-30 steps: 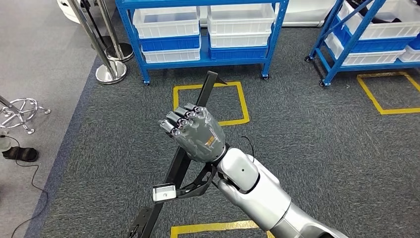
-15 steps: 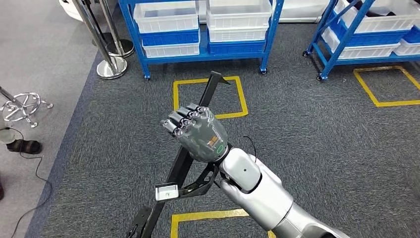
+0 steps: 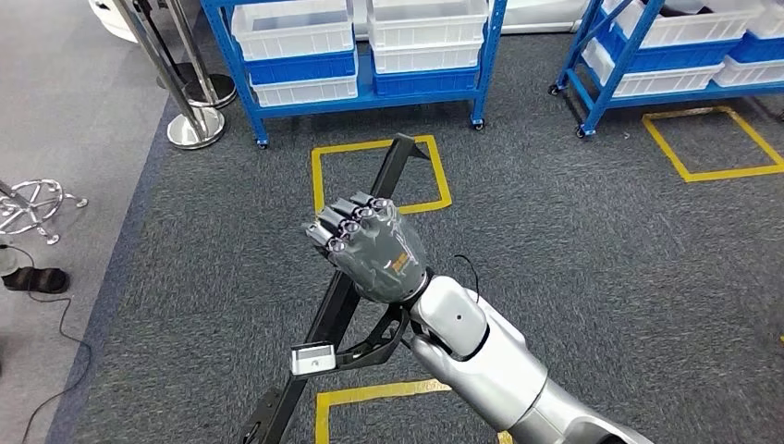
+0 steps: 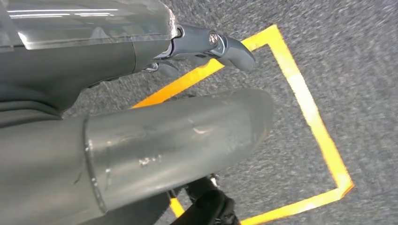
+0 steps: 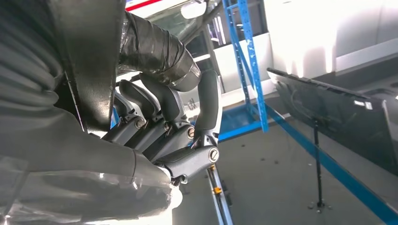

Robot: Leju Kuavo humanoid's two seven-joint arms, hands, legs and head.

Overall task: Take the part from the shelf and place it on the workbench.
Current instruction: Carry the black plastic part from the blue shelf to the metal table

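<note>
The part [image 3: 395, 166] is a long black bar that slants from near the yellow floor square down toward the lower left. My right hand [image 3: 370, 245] is raised in the middle of the head view and grips the bar around its middle, fingers wrapped round it. In the right wrist view the same hand [image 5: 159, 126] curls its fingers around the dark bar [image 5: 209, 101]. My left hand [image 4: 141, 140] hangs over the carpet, its thumb and one finger [image 4: 227, 46] apart with nothing between them.
A blue shelf [image 3: 481, 65] with white and blue bins stands ahead, and a second one [image 3: 592, 83] at the right. Chrome stanchion bases [image 3: 194, 129] and a chair base [image 3: 32, 203] are at the left. Yellow tape squares [image 3: 319, 185] mark the grey carpet.
The whole picture has shifted: the shelves and floor squares slid left and up, so the camera moved. My right hand keeps the same grip on the bar.
</note>
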